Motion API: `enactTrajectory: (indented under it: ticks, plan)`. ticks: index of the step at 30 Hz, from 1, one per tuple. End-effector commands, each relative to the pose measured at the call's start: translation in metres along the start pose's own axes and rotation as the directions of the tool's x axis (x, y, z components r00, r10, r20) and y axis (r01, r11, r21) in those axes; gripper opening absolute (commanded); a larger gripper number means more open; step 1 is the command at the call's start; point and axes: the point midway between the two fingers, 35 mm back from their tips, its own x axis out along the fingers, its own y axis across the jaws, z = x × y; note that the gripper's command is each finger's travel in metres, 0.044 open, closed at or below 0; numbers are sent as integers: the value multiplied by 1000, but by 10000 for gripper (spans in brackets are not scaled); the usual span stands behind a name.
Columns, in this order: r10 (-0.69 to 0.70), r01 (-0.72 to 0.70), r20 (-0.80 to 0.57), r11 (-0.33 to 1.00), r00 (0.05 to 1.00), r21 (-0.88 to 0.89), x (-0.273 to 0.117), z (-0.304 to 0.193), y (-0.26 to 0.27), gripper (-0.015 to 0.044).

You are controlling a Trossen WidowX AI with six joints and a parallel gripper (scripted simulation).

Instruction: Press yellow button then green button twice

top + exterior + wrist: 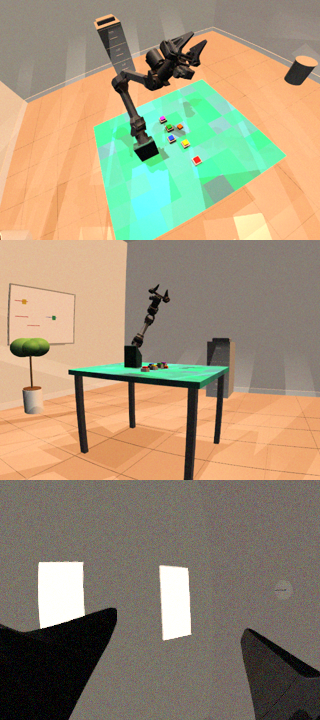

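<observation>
Over by the left wall stands a potted plant (30, 348) under a whiteboard (41, 314). Next comes the table (108, 372) with its green patchwork top, and on it the arm's dark base (146, 151). From there the arm (129, 103) rises steeply and bends away from the buttons, so the gripper (197, 40) sits high in the air, pointing up toward the grey wall. Its fingers (200, 47) are spread wide apart with nothing between them; the wrist view looks out past both tips at bare wall and two bright panels.

To the right of the base, the buttons sit in a loose cluster on the tabletop. The magenta button (162, 119) lies farthest back, the green button (169, 127) just in front of it with an orange block (179, 126) beside it. The blue button (171, 138) comes nearer, and the yellow button (185, 143) sits just right of it. The red button (196, 160) lies nearest, apart from the rest. The gripper is well above all of them.

Farther right, a filing cabinet (221, 367) stands against the back wall.
</observation>
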Motion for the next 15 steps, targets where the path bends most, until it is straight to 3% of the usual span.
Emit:
enactTrajectory:
  ticks: [1,6,10,15]
  plan:
    - [-7,7,9,1000,1000,-15,0,2,-2,400]
    - [-189,266,229,887,955,-377,-2,65,-53,400]
    - [-338,524,404,625,850,-579,-20,116,-96,400]
    - [-464,699,547,266,696,-664,-48,160,-134,400]
